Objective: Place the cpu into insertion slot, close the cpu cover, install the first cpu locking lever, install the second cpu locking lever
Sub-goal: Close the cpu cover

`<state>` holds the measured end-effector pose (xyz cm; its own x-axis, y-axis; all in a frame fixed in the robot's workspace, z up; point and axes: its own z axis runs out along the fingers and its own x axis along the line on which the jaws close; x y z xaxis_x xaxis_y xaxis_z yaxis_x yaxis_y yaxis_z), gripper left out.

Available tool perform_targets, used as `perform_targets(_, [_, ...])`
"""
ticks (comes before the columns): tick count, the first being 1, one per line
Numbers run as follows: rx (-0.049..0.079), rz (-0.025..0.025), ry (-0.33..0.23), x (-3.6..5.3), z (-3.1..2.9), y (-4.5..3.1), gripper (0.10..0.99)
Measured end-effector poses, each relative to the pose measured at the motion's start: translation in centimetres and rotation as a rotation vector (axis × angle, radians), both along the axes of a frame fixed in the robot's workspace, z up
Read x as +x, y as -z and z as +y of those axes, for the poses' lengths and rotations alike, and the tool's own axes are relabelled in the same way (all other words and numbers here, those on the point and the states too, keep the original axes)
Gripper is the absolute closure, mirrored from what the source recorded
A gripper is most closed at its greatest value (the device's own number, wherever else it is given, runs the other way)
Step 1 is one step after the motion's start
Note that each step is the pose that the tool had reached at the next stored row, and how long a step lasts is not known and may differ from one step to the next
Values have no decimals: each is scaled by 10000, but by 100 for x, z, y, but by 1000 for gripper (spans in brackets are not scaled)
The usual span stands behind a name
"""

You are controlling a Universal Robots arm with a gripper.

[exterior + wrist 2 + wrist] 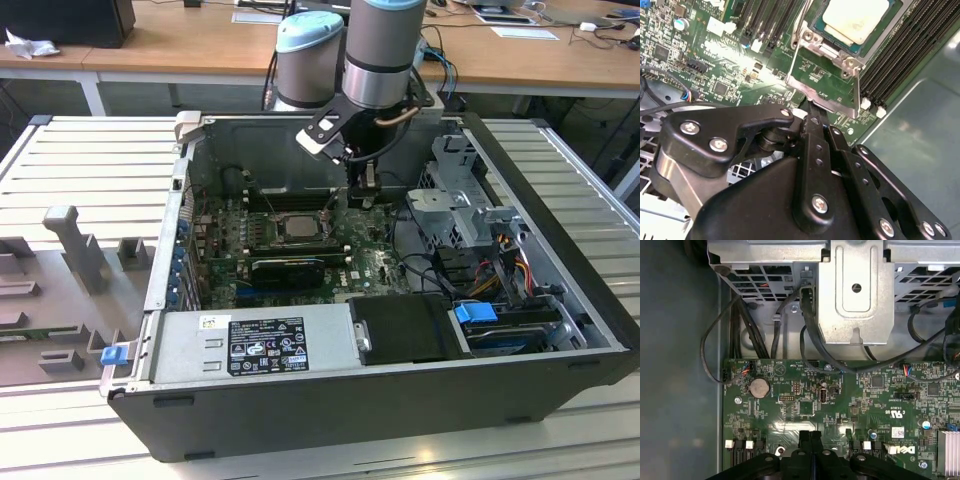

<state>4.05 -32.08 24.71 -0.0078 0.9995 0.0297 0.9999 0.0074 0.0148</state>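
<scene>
Cpu (856,20), pale silver sq. top, seated in insertion slot (268,232).

In the second wrist view the cpu (856,20) is cut off by the top edge. Part of the cpu cover (830,100) rim is hidden behind the hand (810,112), so contact btwn tips & rim can't be told. In both wrist views the hand's body is cropped at the bottom edge. In the exterior view the arm (385,50) is cut off at the top, and the hand's tips are too small to be made out.
</scene>
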Motion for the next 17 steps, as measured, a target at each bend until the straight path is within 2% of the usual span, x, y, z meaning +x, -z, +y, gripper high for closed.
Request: perform_targets(17, [0,0,0,-111,0,0,980])
